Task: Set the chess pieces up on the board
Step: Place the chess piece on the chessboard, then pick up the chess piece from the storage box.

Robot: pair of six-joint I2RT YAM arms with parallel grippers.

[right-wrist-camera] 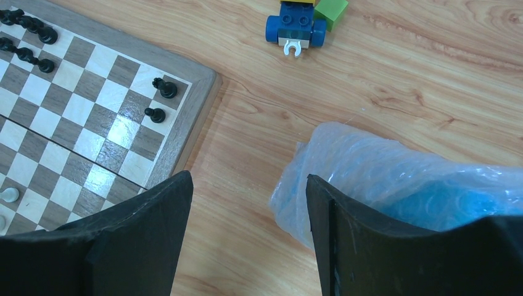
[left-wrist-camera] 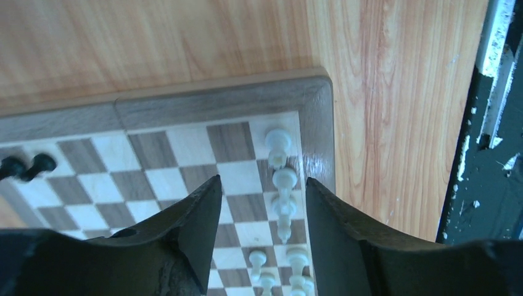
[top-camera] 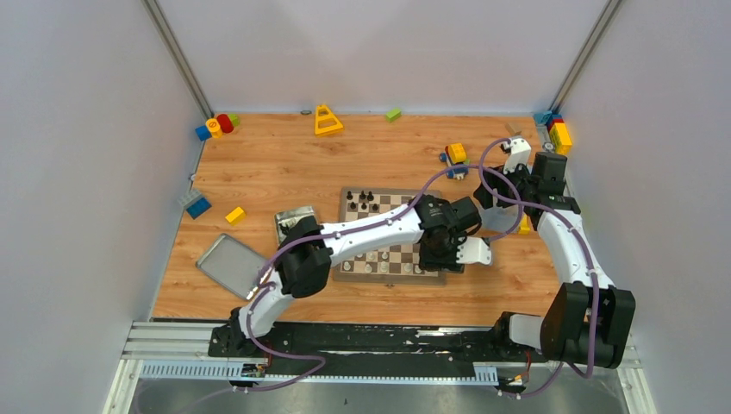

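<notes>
On the light wooden counter [top-camera: 284,164], the square brown-and-cream checked wooden board [left-wrist-camera: 216,102] lies between both arms.
Left tool [left-wrist-camera: 262,185] hangs released, jaws apart over the near-edge row where small pale silvery-white chess pieces [left-wrist-camera: 284,179] line up; right tool [right-wrist-camera: 248,179] is agape and empty, off the board; small black chess pieces [right-wrist-camera: 164,88] stand on the far side.
</notes>
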